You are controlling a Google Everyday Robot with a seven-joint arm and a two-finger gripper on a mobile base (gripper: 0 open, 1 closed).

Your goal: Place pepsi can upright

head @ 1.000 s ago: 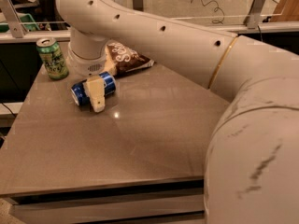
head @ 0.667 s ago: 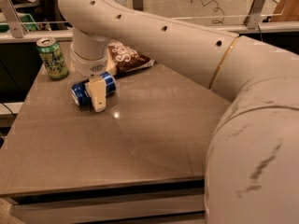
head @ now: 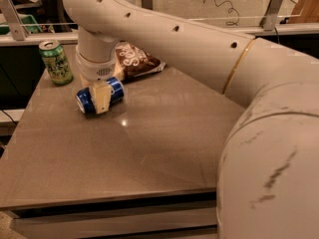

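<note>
The pepsi can (head: 115, 88), blue with a silver end, lies on its side on the brown table (head: 149, 148), left of the middle, its end facing front left. My gripper (head: 102, 99) hangs from the white arm straight down over the can and straddles its middle. A beige part of the gripper crosses the can's near side and hides its lettering. The can rests on the table surface.
A green can with yellow markings (head: 56, 62) stands upright at the table's back left, apart from the pepsi can. A brown snack bag (head: 134, 61) lies just behind the gripper. The big white arm (head: 269, 133) fills the right side. A glass-railed ledge (head: 279, 29) runs behind the table.
My gripper has closed most of the way. The arm has shifted very slightly; the pepsi can still lies on its side in the same spot with the gripper over it.
</note>
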